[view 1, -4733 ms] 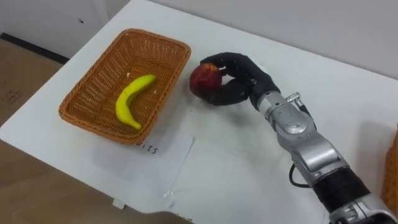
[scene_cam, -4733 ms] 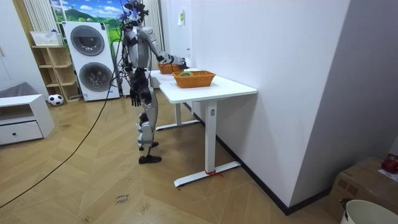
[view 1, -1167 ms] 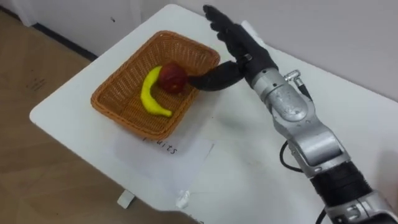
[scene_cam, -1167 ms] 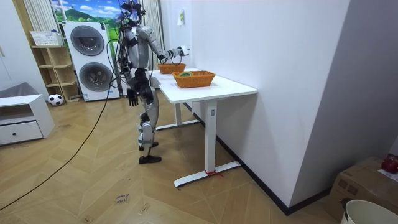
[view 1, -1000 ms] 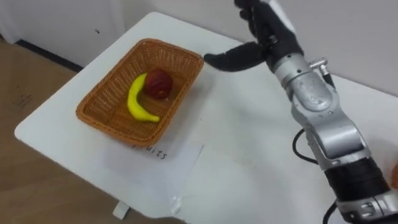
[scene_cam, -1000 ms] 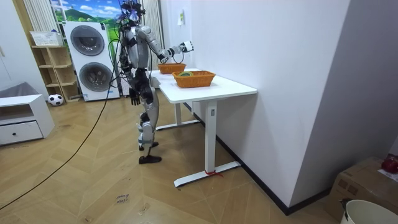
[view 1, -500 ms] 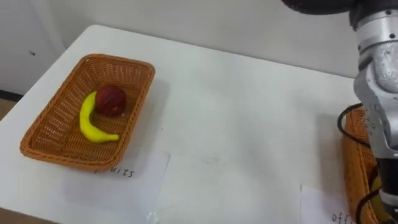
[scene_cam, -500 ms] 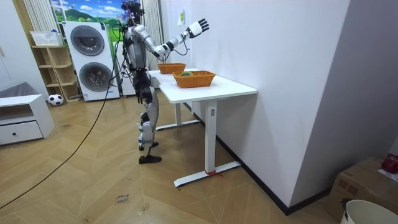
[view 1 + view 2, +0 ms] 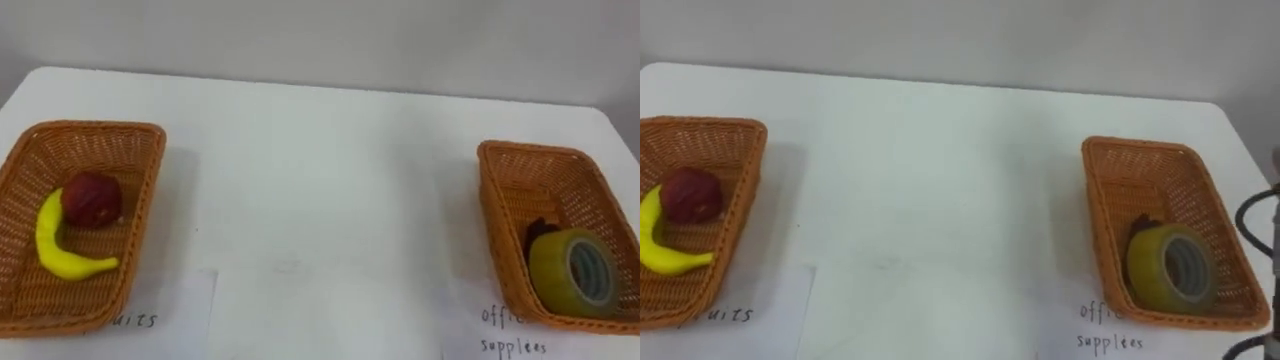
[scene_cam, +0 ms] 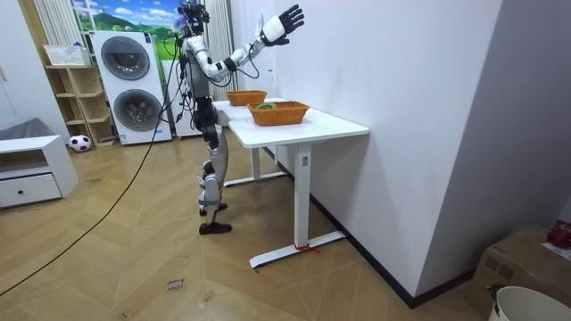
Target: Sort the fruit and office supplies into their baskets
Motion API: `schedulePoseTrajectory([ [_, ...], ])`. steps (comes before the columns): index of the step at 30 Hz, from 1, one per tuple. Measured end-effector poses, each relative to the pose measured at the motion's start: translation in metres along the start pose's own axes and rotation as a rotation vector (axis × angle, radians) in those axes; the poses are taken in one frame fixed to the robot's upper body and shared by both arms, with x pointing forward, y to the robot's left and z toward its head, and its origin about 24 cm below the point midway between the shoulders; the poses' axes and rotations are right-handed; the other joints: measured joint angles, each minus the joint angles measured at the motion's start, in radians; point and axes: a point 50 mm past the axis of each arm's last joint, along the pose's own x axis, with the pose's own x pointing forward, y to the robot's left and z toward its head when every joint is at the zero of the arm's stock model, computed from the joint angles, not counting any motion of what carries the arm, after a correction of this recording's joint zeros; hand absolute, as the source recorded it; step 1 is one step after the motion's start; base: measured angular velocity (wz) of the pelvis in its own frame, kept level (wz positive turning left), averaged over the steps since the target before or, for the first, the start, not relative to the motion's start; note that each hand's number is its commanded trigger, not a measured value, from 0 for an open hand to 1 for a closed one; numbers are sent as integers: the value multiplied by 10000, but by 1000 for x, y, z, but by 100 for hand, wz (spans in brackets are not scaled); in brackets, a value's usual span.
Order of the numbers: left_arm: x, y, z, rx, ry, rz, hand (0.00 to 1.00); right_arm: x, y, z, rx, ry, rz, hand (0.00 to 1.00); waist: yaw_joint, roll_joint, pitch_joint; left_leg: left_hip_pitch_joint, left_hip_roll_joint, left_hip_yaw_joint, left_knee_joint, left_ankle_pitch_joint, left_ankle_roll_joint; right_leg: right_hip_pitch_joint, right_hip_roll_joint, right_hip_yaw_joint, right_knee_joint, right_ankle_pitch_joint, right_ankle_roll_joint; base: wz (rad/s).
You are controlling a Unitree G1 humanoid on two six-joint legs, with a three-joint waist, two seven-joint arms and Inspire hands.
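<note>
Sorted by paper labels (image 9: 160,310): round red apple (image 9: 92,199), curved yellow banana (image 9: 58,250) in woven wicker basket (image 9: 90,128) at 9 o'clock; olive tape roll (image 9: 575,270) in twin basket (image 9: 540,150) at 3 o'clock. Holds empty right hand (image 10: 285,20) high above white table (image 9: 320,180), fingers (image 10: 295,12) spread.

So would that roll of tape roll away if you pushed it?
Probably not far: the tape roll is round and looks propped on its edge, but the office basket's wall would likely stop it. It looks stiff, with a hole to hook fingers through. A dark thing beside it may shift too.
</note>
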Motion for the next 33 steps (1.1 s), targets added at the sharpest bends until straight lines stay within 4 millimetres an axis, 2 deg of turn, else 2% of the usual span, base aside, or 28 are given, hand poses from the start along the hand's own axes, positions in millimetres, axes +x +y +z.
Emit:
schedulePoseTrajectory([
  [6,0,2,-1,-127,-14,107,0,-3,-32,-7,-247,188,-1744,0,-434,-26,37,8,88,241,-2,-76,-30,-138,91,217,-5,39,-65,-15],
  [9,-1,3,-2,-148,-21,197,0,-5,-45,-9,-228,223,-2519,0,-502,-56,55,8,149,400,-5,-82,-40,-227,115,266,-6,54,-89,-12],
  [12,-1,4,-4,-287,-6,411,0,-10,-60,-19,-376,603,-3383,0,-519,-124,83,69,193,511,-19,-115,-92,-240,174,291,-16,80,-130,-15],
  [15,-1,4,-7,-342,123,526,0,-18,-76,-32,-771,1128,-4069,0,-742,-130,76,80,211,555,-64,-124,-107,-279,200,324,-14,80,-130,-6],
  [21,-2,4,-13,-483,312,546,0,-29,-98,-46,-908,1814,-5356,0,-854,-103,40,110,225,787,-152,-130,-119,-352,228,536,1,84,-138,-12],
  [23,-2,5,-13,-569,329,666,0,-43,-110,-58,-945,2445,-6007,0,-968,-145,10,146,240,793,-175,-145,-139,-375,246,546,-16,84,-137,0],
  [27,-2,5,-14,-584,328,715,0,-69,-124,-75,-885,3447,-6884,0,-1000,-116,4,153,274,963,-182,-169,-164,-381,289,712,-7,85,-140,-11],
  [29,-3,3,-17,-608,419,721,0,-84,-132,-86,-994,4062,-7159,0,-1067,-45,32,129,282,1026,-180,-192,-165,-387,311,816,-19,92,-150,-8],
  [33,-4,2,-20,-635,474,710,0,-112,-153,-111,-707,5589,-8390,0,-1144,39,12,89,283,1002,-151,-211,-148,-396,300,808,-19,93,-152,-1],
])
